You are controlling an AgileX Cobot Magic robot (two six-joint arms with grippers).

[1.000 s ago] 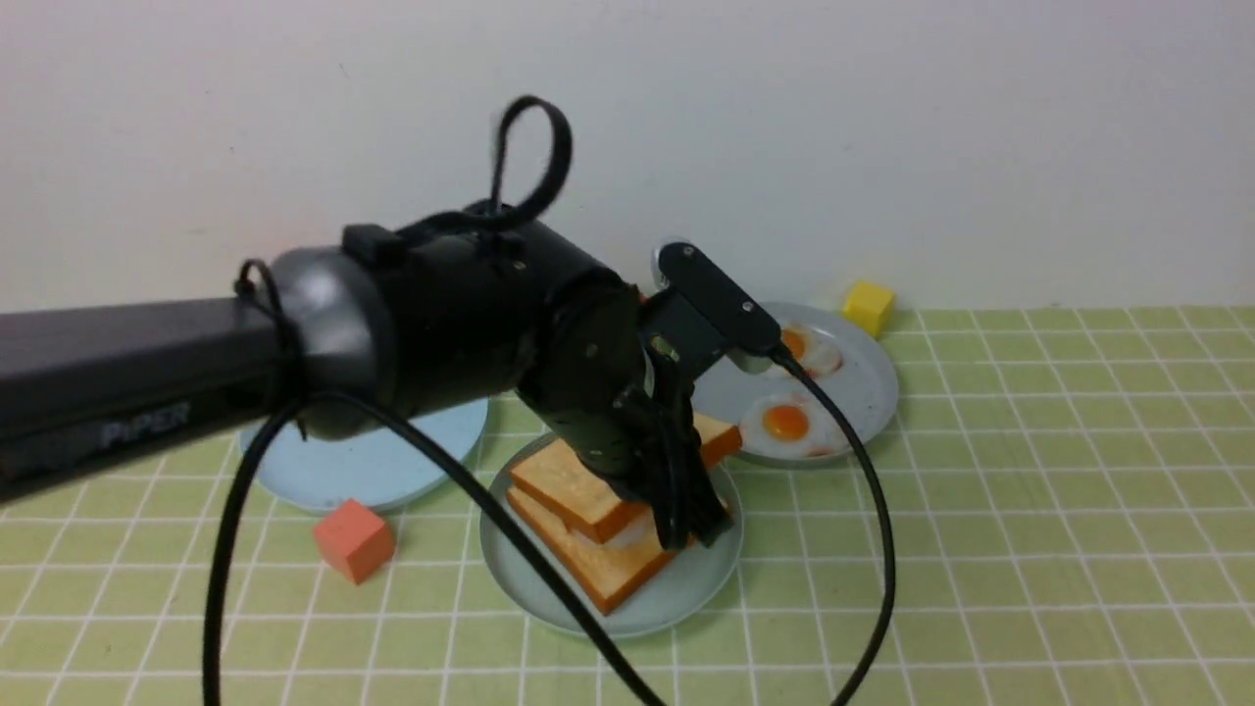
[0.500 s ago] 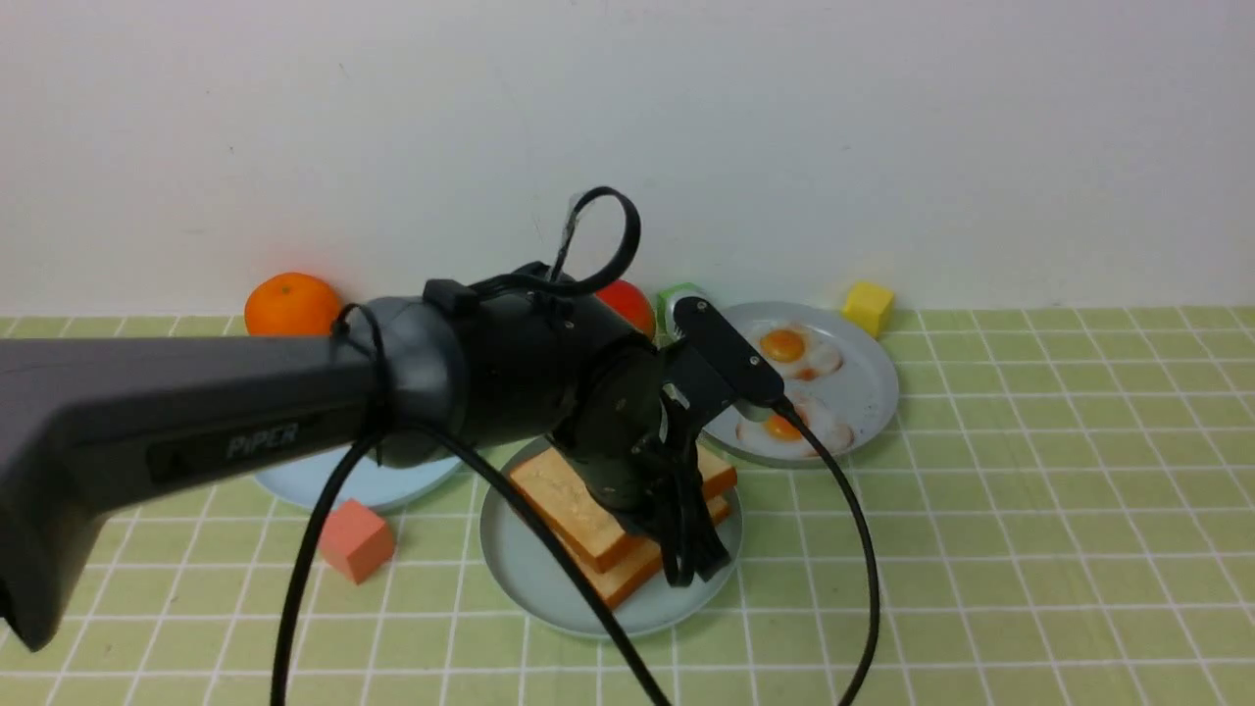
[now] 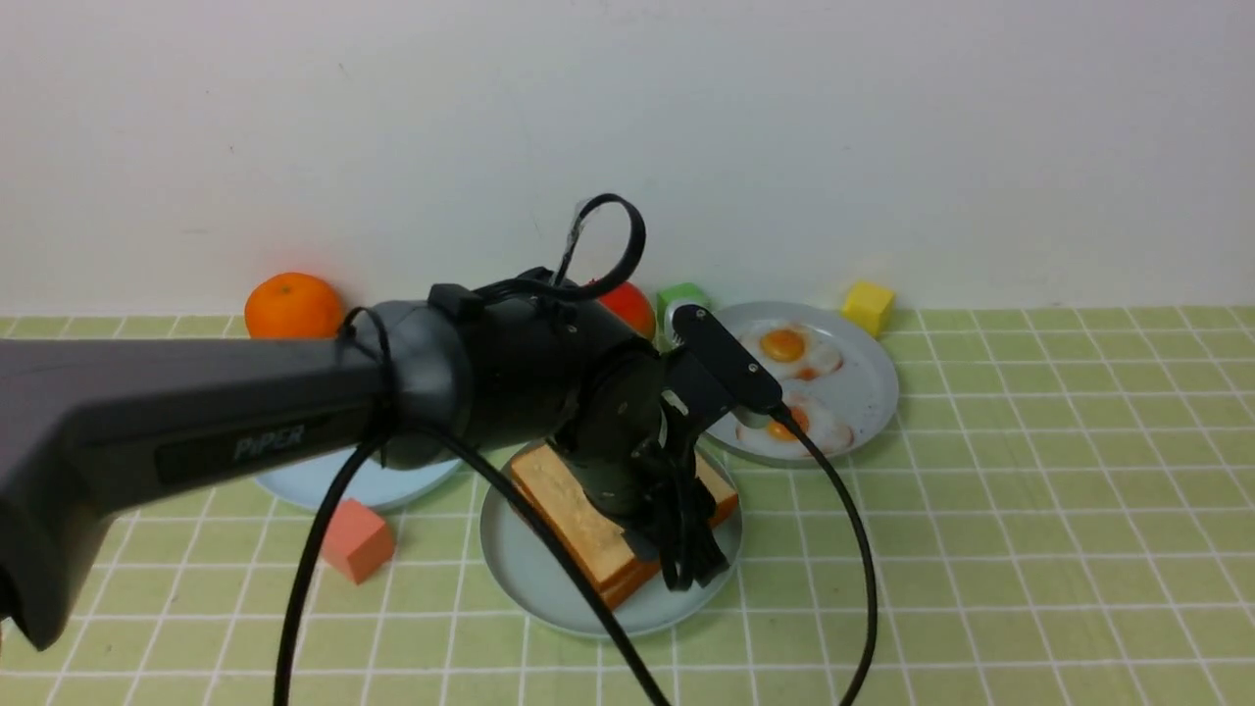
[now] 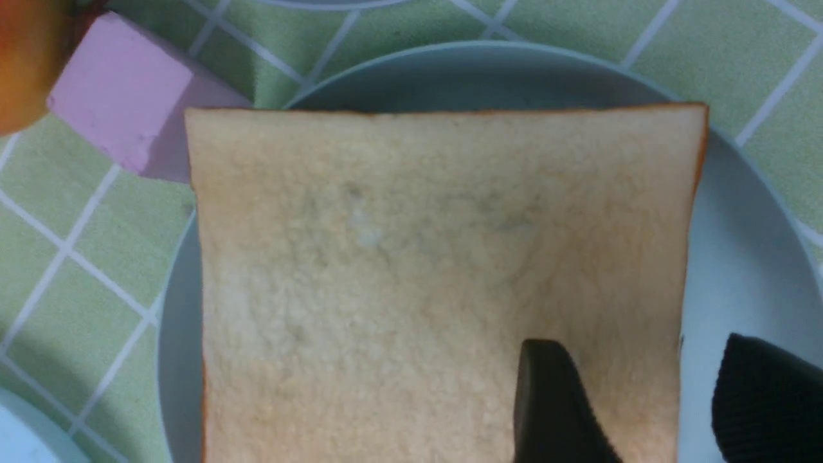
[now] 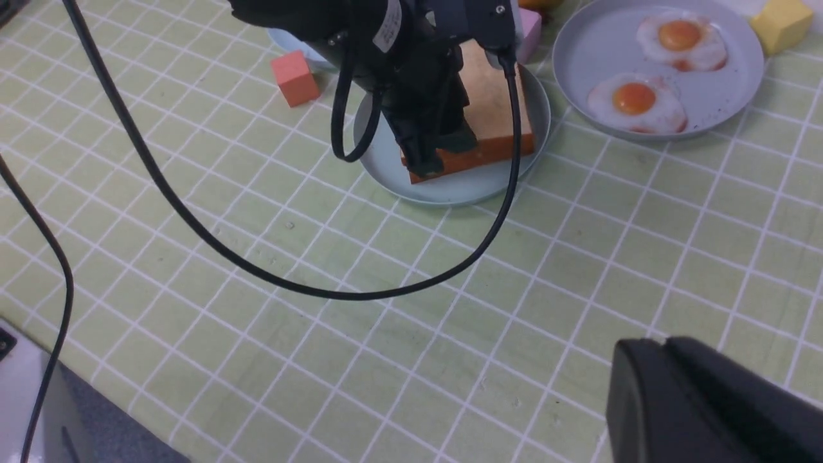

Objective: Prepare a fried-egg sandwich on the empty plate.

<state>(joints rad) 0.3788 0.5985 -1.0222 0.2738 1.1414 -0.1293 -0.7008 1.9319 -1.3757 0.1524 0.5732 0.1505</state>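
Left gripper [image 4: 643, 350], its 2 jaws spread at the upper bread slice [image 4: 418, 257], probably permits release centred on the plate [image 4: 752, 257]; right gripper [image 5: 669, 350] jaws sit together.

Front view: the L arm, w/ dark grey forearm tube lettered "PiPER", enters at the side & bends down at a rounded black wrist. A thin black cable loops up over the wrist; another hangs from the black housing. The black two-fingered L gripper [image 4: 633, 386] points down, fingertips apart. R wrist view: dark grey, blurred R gripper [image 5: 675, 360], fingertips close tog.; gap unclear.
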